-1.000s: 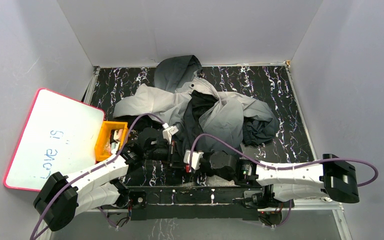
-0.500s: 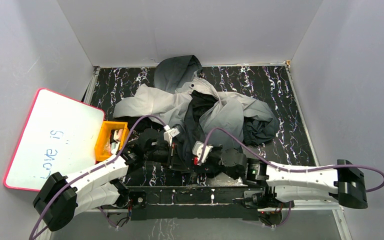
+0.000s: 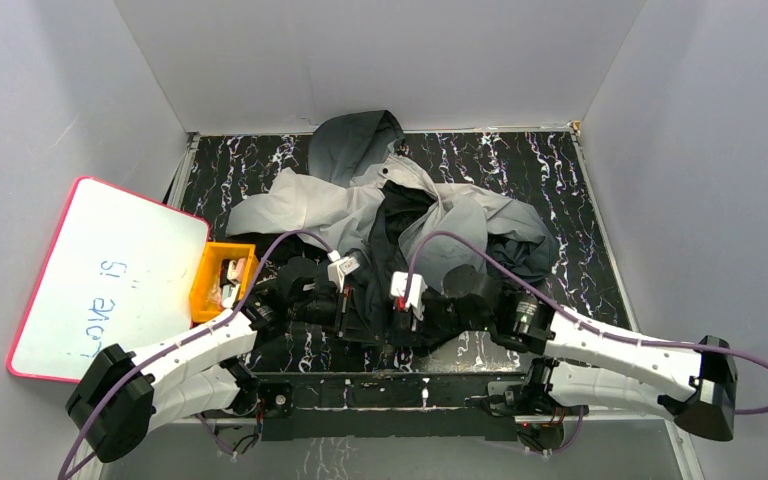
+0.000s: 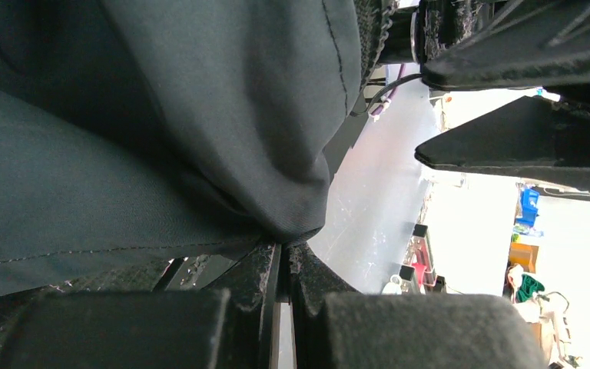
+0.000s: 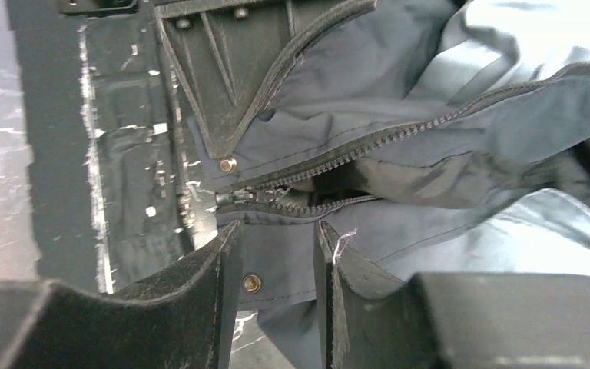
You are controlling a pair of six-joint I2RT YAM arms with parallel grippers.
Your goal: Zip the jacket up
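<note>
1. The jacket (image 3: pixel 400 215) is lying crumpled mid-way across the tabletop (image 3: pixel 560 180), long axis running 12 to 6 o'clock, hood pointing at 12.
2. The left pincer (image 4: pixel 283 254) is clamping a dark fold of it.
3. The right pincer (image 5: pixel 276 238) is standing parted, empty, beside the zipper slider (image 5: pixel 234 197).
4. Judgement: zipping is only starting; the right pincer is needing to grip the slider, then pull toward 12.
</note>
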